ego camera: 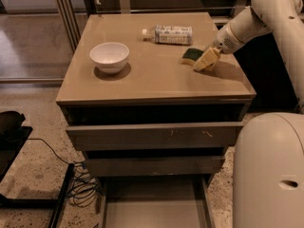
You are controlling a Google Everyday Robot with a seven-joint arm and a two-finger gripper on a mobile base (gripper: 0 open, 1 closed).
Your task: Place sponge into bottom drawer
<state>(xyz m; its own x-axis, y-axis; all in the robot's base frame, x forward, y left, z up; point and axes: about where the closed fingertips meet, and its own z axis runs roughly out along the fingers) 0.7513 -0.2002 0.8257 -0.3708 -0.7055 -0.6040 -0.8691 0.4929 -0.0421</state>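
The sponge [190, 55], dark green on pale yellow, lies on the cabinet top [156, 75] near its right edge. My gripper [207, 60] is down at the top's surface, right against the sponge's right side, with the white arm [247, 23] reaching in from the upper right. The bottom drawer [154, 210] is pulled out at the lower edge of the view and its flat grey floor is bare. The top drawer [152, 136] stands slightly out, and the middle drawer [152, 166] sits a little further in.
A white bowl [109, 56] stands on the left of the cabinet top. A plastic bottle [168, 34] lies on its side at the back. My white base [268, 170] fills the lower right. Cables [80, 184] and a dark object lie on the floor at left.
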